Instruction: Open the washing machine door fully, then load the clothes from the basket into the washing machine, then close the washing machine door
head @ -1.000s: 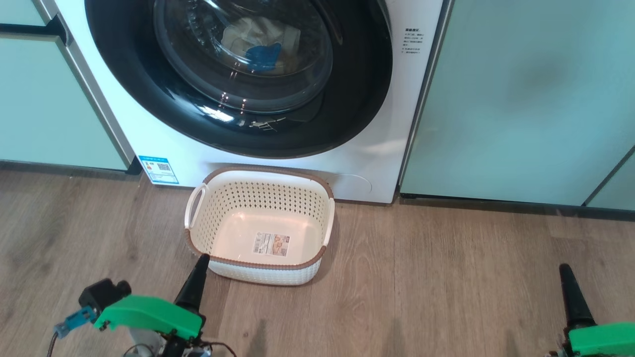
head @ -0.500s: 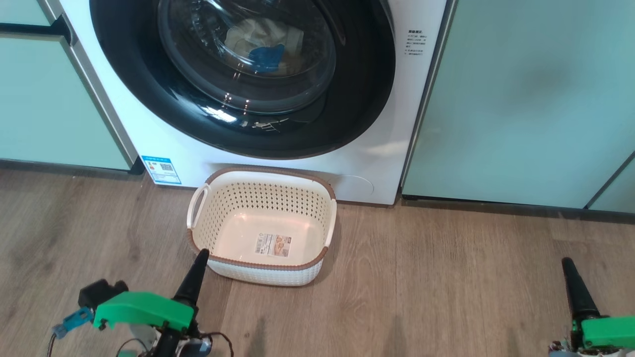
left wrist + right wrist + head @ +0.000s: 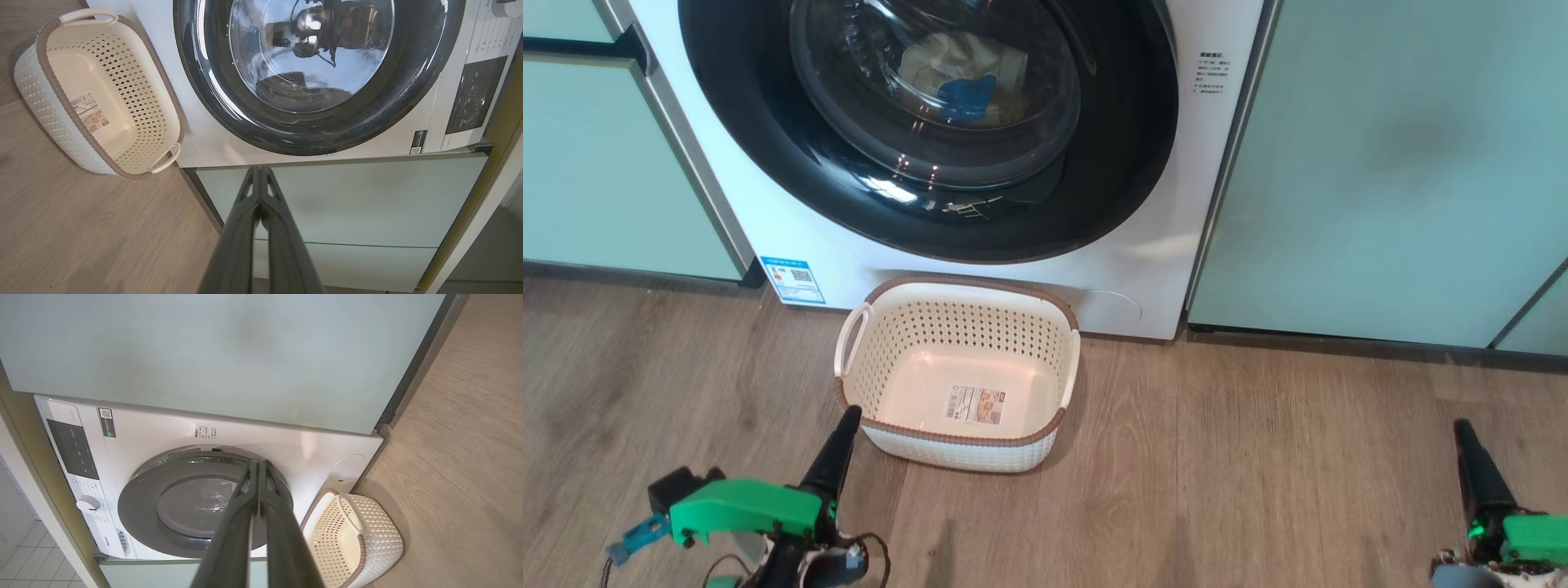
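Standing on the wood floor by one white washing machine: one cream perforated plastic basket. Lying behind one shut round black door: pale yellow clothes. Pressing fingers closed, empty: left gripper, right gripper.

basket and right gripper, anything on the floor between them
Nothing. In the head view, the stretch between the basket and the right gripper is bare wood floor.
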Robot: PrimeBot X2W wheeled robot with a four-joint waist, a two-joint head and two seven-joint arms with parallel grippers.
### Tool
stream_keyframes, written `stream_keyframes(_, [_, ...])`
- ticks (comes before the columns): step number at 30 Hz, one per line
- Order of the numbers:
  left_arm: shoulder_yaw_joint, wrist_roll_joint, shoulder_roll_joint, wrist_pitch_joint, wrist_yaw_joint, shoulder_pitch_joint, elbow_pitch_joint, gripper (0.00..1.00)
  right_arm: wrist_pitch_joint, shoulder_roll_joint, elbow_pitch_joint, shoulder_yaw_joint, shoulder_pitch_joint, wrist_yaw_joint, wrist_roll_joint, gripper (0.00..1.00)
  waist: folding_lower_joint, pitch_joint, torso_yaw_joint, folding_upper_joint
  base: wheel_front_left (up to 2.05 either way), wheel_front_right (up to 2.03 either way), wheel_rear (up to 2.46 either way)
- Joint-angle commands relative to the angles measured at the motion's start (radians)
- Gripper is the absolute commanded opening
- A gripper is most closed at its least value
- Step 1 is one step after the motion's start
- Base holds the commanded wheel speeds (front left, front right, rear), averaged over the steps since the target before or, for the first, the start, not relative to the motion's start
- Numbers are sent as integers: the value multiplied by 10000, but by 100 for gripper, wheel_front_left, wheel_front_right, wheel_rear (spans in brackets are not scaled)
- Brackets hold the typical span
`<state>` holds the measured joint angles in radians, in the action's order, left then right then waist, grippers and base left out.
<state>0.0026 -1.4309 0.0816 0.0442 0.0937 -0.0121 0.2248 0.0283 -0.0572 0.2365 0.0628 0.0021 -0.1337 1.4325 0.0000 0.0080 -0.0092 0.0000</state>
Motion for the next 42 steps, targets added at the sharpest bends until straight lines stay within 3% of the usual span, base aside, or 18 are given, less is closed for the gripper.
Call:
stream_keyframes(1, [435,-373,48,72,113,-658,-195,0,135,-235,-258,-81,-697,26,388,0,0,-6,11,0,0,0,0])
stream_keyframes(18, [772,-2060,-68,417,370,-930,188,0,517,-228,56,97,-1064,30,2106,0,0,-48,92,0,0,0,0])
stream_keyframes(42, [864,-1983,-133,491,370,-937,193,0,605,-151,64,205,-1072,30,2015,0,0,-48,92,0,0,0,0])
